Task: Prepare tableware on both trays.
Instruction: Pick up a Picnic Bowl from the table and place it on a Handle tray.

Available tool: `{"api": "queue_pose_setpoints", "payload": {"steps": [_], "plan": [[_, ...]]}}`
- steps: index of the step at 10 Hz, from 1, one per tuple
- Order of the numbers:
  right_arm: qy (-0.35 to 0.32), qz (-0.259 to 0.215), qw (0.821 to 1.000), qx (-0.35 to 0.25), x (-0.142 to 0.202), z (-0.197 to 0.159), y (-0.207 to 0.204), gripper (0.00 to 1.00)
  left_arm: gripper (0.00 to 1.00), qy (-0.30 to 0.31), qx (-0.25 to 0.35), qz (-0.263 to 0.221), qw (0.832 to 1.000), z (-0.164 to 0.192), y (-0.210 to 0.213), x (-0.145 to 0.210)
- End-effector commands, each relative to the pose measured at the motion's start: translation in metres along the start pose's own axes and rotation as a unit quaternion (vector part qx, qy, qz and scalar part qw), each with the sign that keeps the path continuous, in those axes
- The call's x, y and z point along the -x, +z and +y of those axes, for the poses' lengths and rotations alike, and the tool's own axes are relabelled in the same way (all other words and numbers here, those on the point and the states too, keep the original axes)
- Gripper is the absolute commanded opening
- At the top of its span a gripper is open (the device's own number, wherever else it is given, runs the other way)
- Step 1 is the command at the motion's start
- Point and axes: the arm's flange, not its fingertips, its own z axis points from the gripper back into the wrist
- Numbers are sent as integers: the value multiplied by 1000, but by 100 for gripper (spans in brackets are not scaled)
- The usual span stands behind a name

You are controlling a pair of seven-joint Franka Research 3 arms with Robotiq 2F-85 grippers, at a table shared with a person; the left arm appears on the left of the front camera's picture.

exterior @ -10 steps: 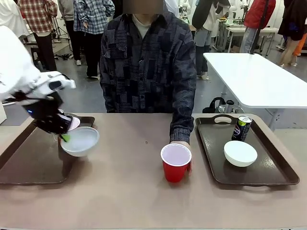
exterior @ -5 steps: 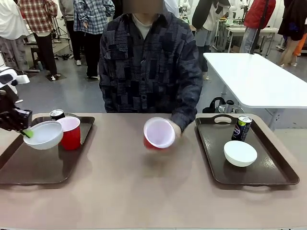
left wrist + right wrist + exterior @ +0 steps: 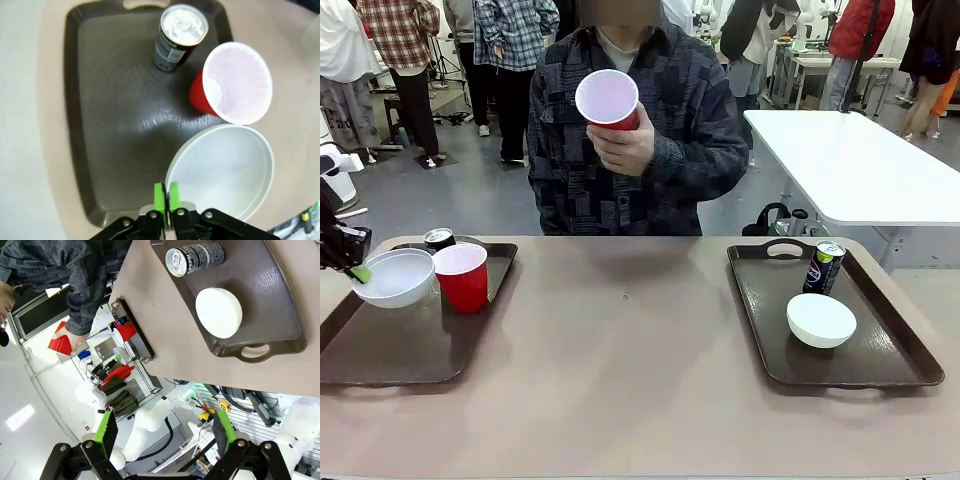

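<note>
Front view: our left tool sits at the picture's left edge, clamped on the near-left rim of a white bowl held over the left tray. Just right of the bowl a red cup stands upright on that tray, with a black can behind it at the far end. Across the worktop the right tray carries a second white bowl and a second black can, standing behind the bowl near the far handle. The person's hand holds another red cup up at chest height, tilted with its mouth toward us, well clear of the worktop. Left wrist view: green fingertips pinch the bowl rim, pads nearly together; the bowl overlaps the tray edge, the red cup is just beside it, and the can stands upright near the handle cut-out. Right wrist view: our right tool has its fingers spread wide, holding nothing, well apart from the right tray; the bowl and can sit on it, and the person's hand grips the red cup far off.
</note>
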Motion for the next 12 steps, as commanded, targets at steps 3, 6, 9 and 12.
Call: {"api": "queue_pose_setpoints", "payload": {"steps": [3,6,9,12], "plan": [[0,1,1000,-3,1,1,0,100,4,-29,-20,12,999,-3,-14,4],[0,1,1000,-3,1,1,0,100,4,-32,-54,62,996,13,-54,0],[0,1,1000,-3,1,1,0,100,4,-38,-98,83,991,18,-92,-7],[0,1,1000,-3,1,1,0,100,4,-23,-106,94,990,20,-118,-18]]}}
